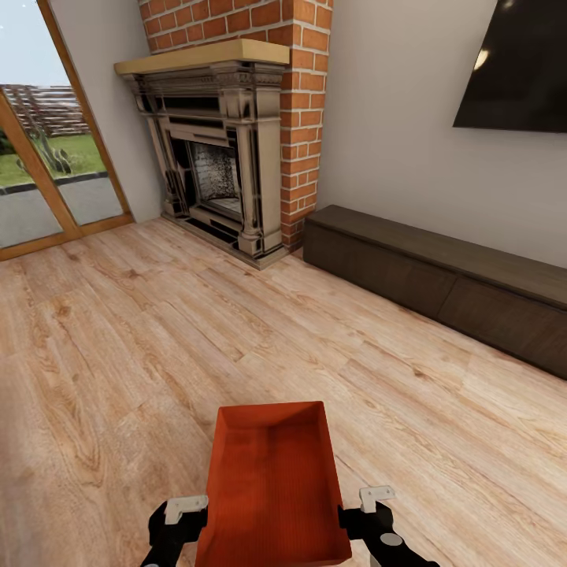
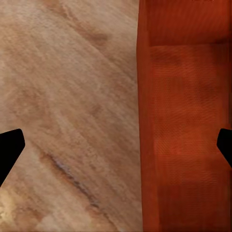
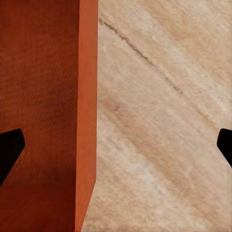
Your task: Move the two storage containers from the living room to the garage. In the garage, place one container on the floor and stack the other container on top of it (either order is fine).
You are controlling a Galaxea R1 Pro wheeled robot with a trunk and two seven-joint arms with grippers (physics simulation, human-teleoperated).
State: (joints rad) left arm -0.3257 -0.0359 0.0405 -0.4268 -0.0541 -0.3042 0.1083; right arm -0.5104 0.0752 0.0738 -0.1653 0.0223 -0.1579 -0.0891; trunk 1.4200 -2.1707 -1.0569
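Still in the living room: wood-plank floor (image 1: 157, 331), brick fireplace (image 1: 228, 157) at 11 o'clock, low dark cabinet (image 1: 441, 276) at 2 o'clock, TV (image 1: 520, 63) above it.

One storage container (image 1: 272, 480) sits at 6 o'clock in the head view, between the two grippers, long axis pointing away from the robot. It rests on the planks, not lifted.

Left gripper (image 2: 116, 147): fingers spread wide, straddling the tub's left wall (image 2: 147, 121), one tip over the floor, one over the ribbed interior. Nothing clamped. Right gripper (image 3: 116, 147): same, spread across the right wall (image 3: 87, 111), not pinching it.

Contents: tub is empty, bare ribbed bottom, no lid. Only one tub in sight.

Risks, my read:
- Uneven closing on the flared walls: they slope outward, so fingers may slide up off the rim and the tub tilts or drops.
- Thin plastic wall, pinch on one side first could skew the tub and miss the other grasp.
- Carrying a wide tub two-handed through doorways: arm drift pulls the grip apart.
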